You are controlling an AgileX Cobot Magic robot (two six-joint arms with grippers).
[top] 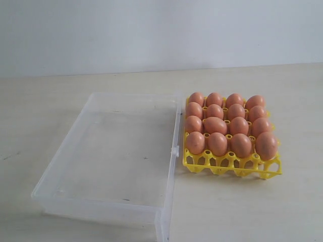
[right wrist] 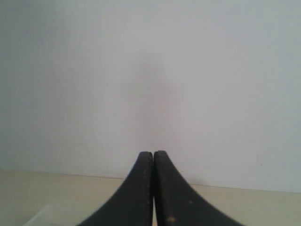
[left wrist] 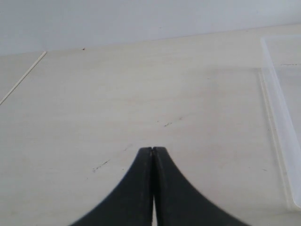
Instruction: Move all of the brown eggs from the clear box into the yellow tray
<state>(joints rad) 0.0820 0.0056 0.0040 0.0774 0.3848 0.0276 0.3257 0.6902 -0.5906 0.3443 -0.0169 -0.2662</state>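
Note:
Several brown eggs point(top: 217, 125) fill the cups of the yellow tray point(top: 232, 166), which stands at the right of the table in the exterior view. To its left lies the clear box point(top: 65, 166) with no eggs in it; one of its walls point(left wrist: 277, 117) shows at the edge of the left wrist view. My left gripper point(left wrist: 153, 149) is shut with nothing in it, hanging over bare table beside the box. My right gripper point(right wrist: 153, 153) is shut and empty too, facing the pale wall. Neither arm appears in the exterior view.
A small latch tab point(top: 174, 150) juts from the box wall toward the tray. The light wooden table point(top: 40, 111) runs back to a white wall point(top: 151, 30). A thin seam line point(left wrist: 23, 77) crosses the tabletop in the left wrist view.

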